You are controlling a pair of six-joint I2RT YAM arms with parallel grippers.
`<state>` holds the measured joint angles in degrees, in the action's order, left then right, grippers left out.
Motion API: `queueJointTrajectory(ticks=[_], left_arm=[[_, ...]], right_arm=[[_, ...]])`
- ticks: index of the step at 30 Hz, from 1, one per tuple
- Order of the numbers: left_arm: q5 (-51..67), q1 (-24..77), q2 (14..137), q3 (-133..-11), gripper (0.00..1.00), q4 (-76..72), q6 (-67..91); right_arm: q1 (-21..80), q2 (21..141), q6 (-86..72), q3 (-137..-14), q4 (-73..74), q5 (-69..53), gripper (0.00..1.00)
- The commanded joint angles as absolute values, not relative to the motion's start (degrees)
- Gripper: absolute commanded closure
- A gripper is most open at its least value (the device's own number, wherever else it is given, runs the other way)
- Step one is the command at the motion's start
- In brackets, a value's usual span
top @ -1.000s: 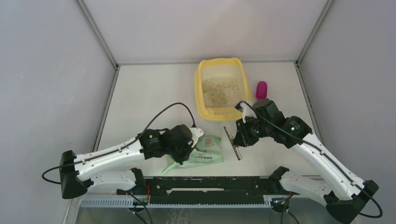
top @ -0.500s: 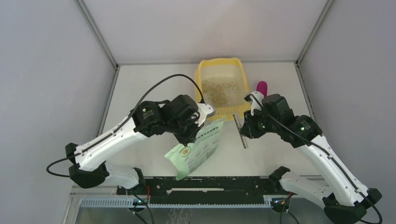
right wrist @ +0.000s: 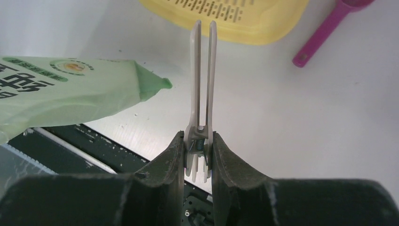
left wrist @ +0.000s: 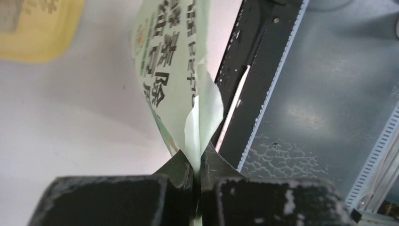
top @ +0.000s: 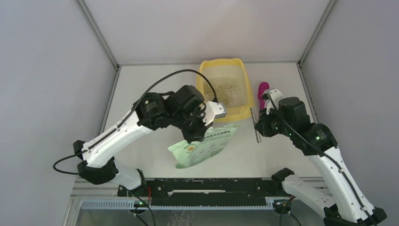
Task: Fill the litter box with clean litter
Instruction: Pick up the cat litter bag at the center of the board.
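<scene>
Both claws clamped: our left claw [left wrist: 197, 157] now has the bag [top: 202, 147] up off the table [top: 150, 94], nearer the litter box [top: 203, 96], right claw [right wrist: 197, 141] on the clip [right wrist: 196, 70], and letting go of the bag on the table's prob. next.

Overhead camera looks down from behind; both close wrist cameras catch bag [right wrist: 70, 89] and litter box [right wrist: 273, 23]

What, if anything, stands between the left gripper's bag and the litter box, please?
Nothing visible. The left gripper pinches the green bag short of the litter box, with bare table between. The clip in the right gripper and the magenta scoop sit off to the right.
</scene>
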<state>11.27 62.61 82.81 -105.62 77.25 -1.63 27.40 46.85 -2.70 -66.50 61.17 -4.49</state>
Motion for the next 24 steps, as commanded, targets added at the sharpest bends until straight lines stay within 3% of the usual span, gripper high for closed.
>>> queueJointTrajectory(ticks=[1,6,13,19,24], left_arm=[[21.0,61.6,86.0,-117.2,1.0,68.1,-9.8],[34.0,56.0,89.9,-116.9,1.0,66.8,-15.4],[55.3,42.1,91.8,-96.5,0.95,56.5,-17.7],[62.4,43.4,91.9,-81.2,0.9,41.5,-8.1],[63.0,44.6,93.3,-81.1,0.86,42.9,-5.8]], right_arm=[[24.5,46.6,-2.8,-68.6,59.9,-4.6,1.0],[22.5,47.5,-3.1,-68.6,59.5,-5.8,1.0],[20.6,49.3,-4.0,-68.7,59.3,-9.9,1.0],[20.4,48.0,-4.2,-67.6,59.6,-11.9,1.0],[21.6,47.5,-4.3,-67.5,60.5,-14.6,1.0]])
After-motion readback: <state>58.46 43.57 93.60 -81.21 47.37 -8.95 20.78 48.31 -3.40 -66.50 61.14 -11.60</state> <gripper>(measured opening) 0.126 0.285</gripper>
